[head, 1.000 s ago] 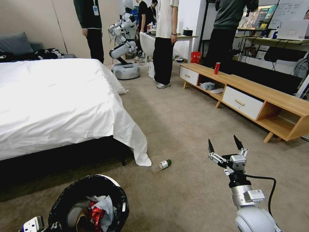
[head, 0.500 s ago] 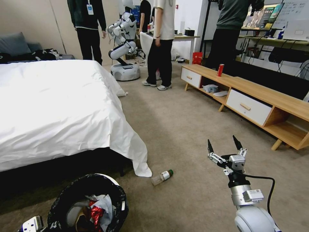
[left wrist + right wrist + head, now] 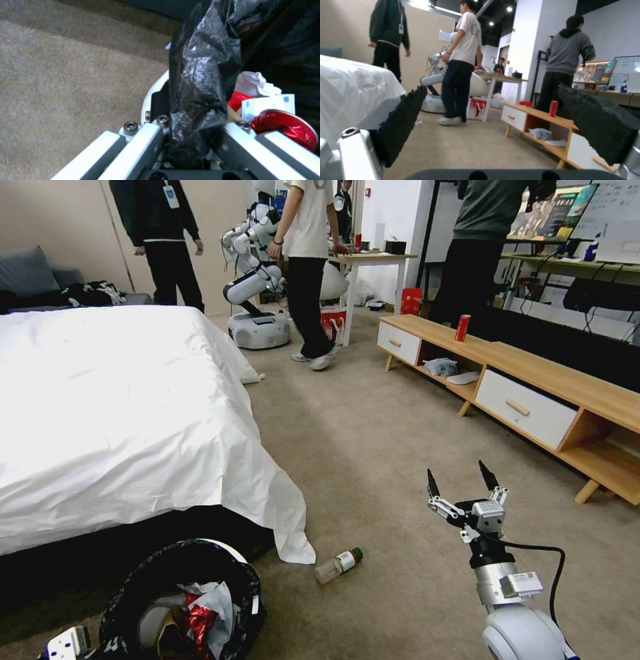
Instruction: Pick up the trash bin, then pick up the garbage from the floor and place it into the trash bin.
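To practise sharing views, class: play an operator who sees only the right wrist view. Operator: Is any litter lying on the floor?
Observer: Yes. A clear bottle with a green cap lies on the carpet by the bedsheet corner.
Operator: Where's the trash bin?
Observer: At the robot's lower left, with the left tool clamped on its bag-covered rim.
Operator: Anything in it?
Observer: Yes, crumpled tissue and a crushed red can.

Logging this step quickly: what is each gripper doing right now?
Left gripper: shut on the trash bin, clamping its bag-lined rim.
Right gripper: open, empty, held above the carpet.
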Motion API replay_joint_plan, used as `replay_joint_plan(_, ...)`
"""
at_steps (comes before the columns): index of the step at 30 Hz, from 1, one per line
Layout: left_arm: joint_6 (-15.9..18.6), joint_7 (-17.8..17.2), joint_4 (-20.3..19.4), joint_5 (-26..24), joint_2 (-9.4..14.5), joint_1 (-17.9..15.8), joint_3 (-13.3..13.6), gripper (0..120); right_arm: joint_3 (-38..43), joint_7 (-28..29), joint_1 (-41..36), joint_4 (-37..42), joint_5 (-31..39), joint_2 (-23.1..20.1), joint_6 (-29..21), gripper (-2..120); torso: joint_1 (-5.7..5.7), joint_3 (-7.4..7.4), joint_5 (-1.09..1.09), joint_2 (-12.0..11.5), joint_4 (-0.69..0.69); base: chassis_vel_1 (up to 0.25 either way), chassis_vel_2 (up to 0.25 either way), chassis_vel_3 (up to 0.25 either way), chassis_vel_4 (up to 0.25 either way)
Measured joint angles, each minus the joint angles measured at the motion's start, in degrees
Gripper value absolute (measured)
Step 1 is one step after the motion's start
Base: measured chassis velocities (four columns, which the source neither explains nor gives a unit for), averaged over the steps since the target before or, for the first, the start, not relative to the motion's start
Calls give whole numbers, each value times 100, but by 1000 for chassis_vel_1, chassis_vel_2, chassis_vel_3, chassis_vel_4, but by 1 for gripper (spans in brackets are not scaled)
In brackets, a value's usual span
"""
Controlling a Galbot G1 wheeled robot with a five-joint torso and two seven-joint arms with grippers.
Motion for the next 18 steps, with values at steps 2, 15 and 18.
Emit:
replay_joint_plan(2,0,0,2,-2,1,-2,0,0,-7,-4,7,-8,1,0,2,100,0,0,0,0,0,0,0,0,0)
replay_joint_plan(15,0,-1,22,-5,1,-7,-1,0,-15,-29,28,-45,-52,0,-20,100,0,0,0,0,0,0,0,0,0)
replay_joint_plan(18,0,-1,22,-5,1,-6,-1,0,-12,-29,25,-50,-59,-2,-19,100,0,0,0,0,0,0,0,0,0)
